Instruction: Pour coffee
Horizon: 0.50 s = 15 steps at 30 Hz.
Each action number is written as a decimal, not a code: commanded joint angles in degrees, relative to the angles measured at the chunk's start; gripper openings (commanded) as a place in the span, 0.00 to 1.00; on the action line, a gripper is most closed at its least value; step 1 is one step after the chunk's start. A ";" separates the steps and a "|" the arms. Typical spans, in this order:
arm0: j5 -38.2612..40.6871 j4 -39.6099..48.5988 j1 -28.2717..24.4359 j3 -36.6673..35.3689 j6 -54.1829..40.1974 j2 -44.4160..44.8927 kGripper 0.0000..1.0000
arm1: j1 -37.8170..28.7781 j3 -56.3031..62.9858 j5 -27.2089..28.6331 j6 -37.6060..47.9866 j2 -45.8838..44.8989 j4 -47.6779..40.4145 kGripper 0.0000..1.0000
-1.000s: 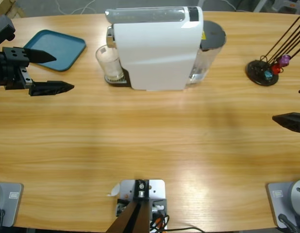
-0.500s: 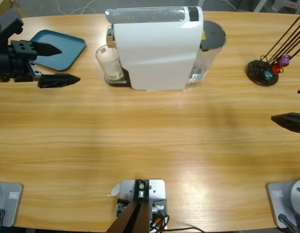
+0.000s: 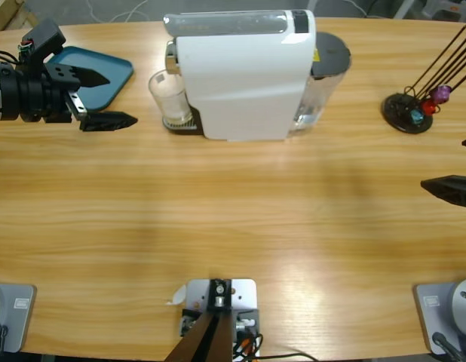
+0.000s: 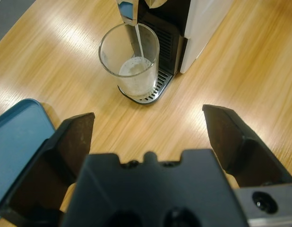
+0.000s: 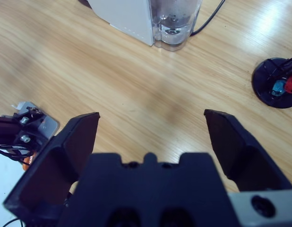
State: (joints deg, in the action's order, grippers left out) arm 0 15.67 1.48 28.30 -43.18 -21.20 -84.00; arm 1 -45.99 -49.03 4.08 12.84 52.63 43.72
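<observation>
Wooden table, glass ahead of spread left gripper

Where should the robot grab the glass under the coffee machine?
Probably round the middle of the glass, coming from the open side facing the left gripper. The spout hangs over its rim and the machine stands right behind it, so above and behind are blocked.
</observation>
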 commanded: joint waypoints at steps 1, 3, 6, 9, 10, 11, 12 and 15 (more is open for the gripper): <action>0.27 -0.60 -0.48 1.08 -0.86 -2.09 1.00 | -0.41 0.78 1.02 0.78 1.60 0.76 1.00; 0.29 -0.60 -0.46 1.17 -0.86 -2.04 1.00 | -0.43 0.78 1.02 0.78 1.60 0.76 1.00; 0.32 -0.60 -0.51 1.17 -0.86 -2.06 1.00 | -0.41 0.78 1.02 0.78 1.60 0.76 1.00; 0.32 -0.69 -0.60 1.17 -0.86 -2.16 1.00 | -0.41 0.78 1.02 0.78 1.58 0.76 1.00; 0.30 -0.86 -0.62 1.13 -0.86 -2.41 1.00 | -0.41 0.78 1.02 0.78 1.55 0.76 1.00; 0.30 -1.30 -0.76 1.06 -0.90 -2.83 1.00 | -0.41 0.78 1.02 0.78 1.53 0.76 1.00; 0.25 -1.64 -0.99 0.87 -1.07 -3.20 1.00 | -0.41 0.78 1.02 0.78 1.51 0.76 1.00; 1.80 -1.72 -1.67 -0.55 -3.36 -5.47 1.00 | -0.41 0.78 1.02 0.78 1.67 0.76 1.00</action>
State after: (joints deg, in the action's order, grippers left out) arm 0 15.67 1.03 28.18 -43.18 -21.26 -84.19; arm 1 -45.99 -49.03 4.08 12.84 52.63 43.72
